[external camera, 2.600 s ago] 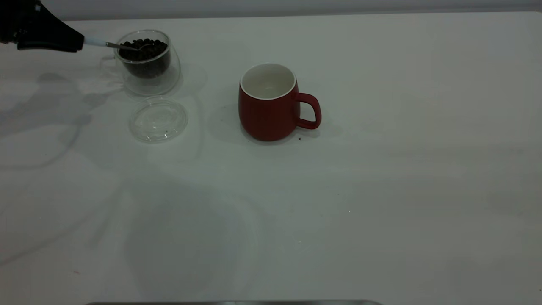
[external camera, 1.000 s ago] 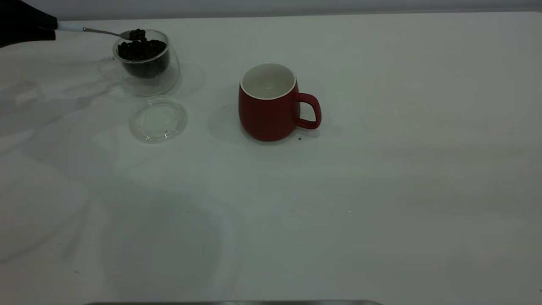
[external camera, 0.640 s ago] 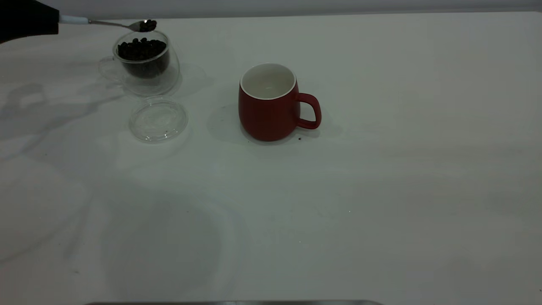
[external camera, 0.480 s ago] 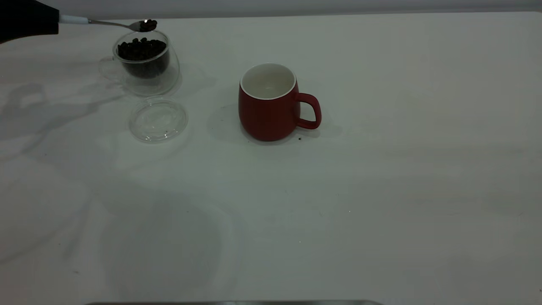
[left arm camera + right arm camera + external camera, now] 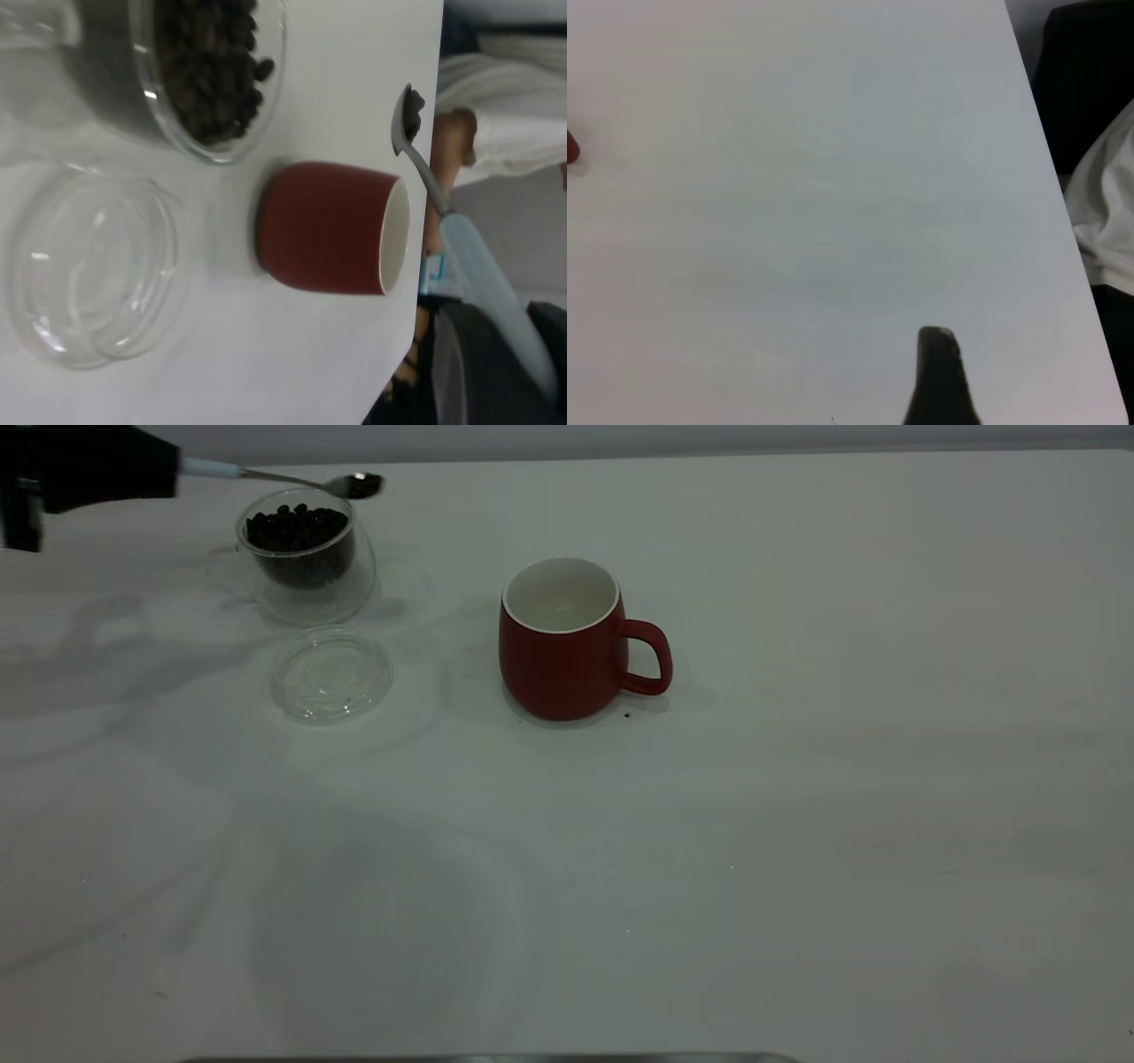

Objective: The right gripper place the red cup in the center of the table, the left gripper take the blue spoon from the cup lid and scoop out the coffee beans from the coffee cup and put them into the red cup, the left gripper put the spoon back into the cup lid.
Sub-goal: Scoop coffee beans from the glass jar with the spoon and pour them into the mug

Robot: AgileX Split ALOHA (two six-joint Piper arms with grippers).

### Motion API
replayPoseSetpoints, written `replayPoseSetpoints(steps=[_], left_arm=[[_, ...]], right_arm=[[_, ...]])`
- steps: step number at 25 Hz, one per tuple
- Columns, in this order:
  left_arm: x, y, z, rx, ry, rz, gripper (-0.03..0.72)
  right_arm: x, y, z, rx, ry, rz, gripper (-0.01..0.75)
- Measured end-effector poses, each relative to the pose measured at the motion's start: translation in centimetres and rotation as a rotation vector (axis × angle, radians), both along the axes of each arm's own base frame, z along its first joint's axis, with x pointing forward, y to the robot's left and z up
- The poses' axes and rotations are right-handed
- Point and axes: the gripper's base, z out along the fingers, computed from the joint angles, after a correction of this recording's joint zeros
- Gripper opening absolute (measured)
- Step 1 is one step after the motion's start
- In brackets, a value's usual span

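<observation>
Spoon aloft between glass and mug

My left gripper [image 5: 168,471], partly cut off, clenches the blue spoon [image 5: 292,481] past the coffee cup [image 5: 301,549]; bare table [image 5: 797,824] surrounds the centred red cup [image 5: 560,642]. Right gripper [image 5: 939,381]: empty; open or closed, I cannot tell.

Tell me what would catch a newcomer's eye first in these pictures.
The rounded dark red mug with a white inside stands out most, upright near the middle of the plain white table. At the far left, the clear glass cup holds dark coffee beans, with the round clear glass lid lying in front of it. The black left gripper holds the pale-blue-handled metal spoon above that glass cup, its bowl carrying beans.
</observation>
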Motion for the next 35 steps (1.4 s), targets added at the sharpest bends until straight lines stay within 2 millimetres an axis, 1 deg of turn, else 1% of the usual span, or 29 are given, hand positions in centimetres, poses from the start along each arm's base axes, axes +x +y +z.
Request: replayPoseSetpoints(steps=[12,19,25,35], left_arm=[[0.2,-6.0,-0.1,0.010,0.006,-0.155,0.126],[0.0,-9.0,-0.1,0.012,-0.008,-0.231,0.126],[-0.1,-9.8,-0.1,0.017,-0.040,-0.266,0.126],[-0.2,-10.8,-0.1,0.042,-0.232,-0.385,0.126]], right_arm=[[0.0,0.0,0.0,0.000,0.000,0.000,0.573],[0.0,0.0,0.0,0.001,0.000,0.000,0.573],[0.0,0.0,0.0,0.001,0.000,0.000,0.573],[0.0,0.0,0.0,0.001,0.000,0.000,0.573]])
